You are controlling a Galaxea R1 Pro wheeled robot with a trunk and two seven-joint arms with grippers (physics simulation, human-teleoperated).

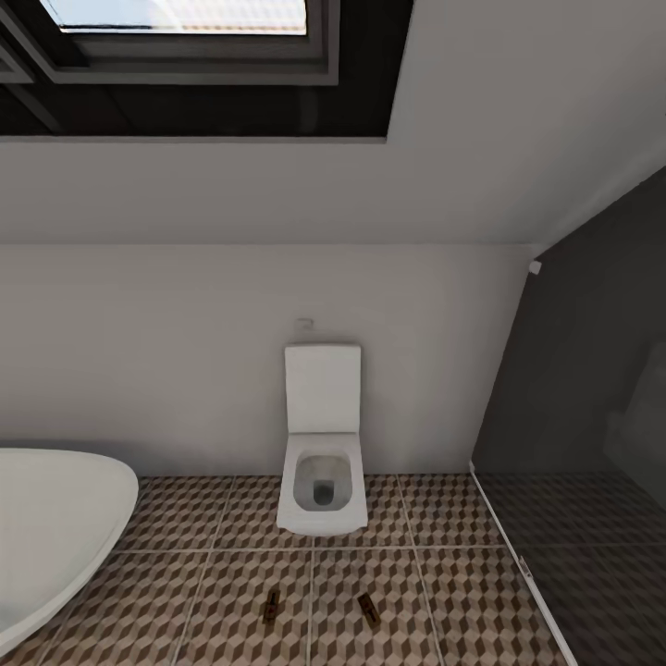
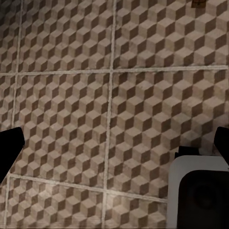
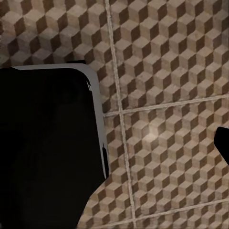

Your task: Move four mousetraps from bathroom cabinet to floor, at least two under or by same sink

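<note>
Two small brown mousetraps lie on the cube-patterned bathroom floor (image 1: 231, 573) in front of the toilet, one mousetrap (image 1: 271, 606) to the left and the other mousetrap (image 1: 369, 608) to the right. Part of a mousetrap (image 2: 198, 3) shows at the edge of the left wrist view. My left gripper (image 2: 114, 148) hangs open over bare tiles, its dark fingertips (image 2: 9, 143) far apart with nothing between them. My right gripper (image 3: 114, 148) also looks open over the tiles, with one fingertip (image 3: 223, 143) at the frame edge. The cabinet and the sink are out of view.
A white square toilet (image 1: 322, 462) stands against the back wall. A white oval bathtub (image 1: 46, 527) fills the left. A dark grey floor patch behind a glass partition (image 1: 592, 555) lies to the right. My robot's dark base (image 3: 47, 152) shows below the right arm.
</note>
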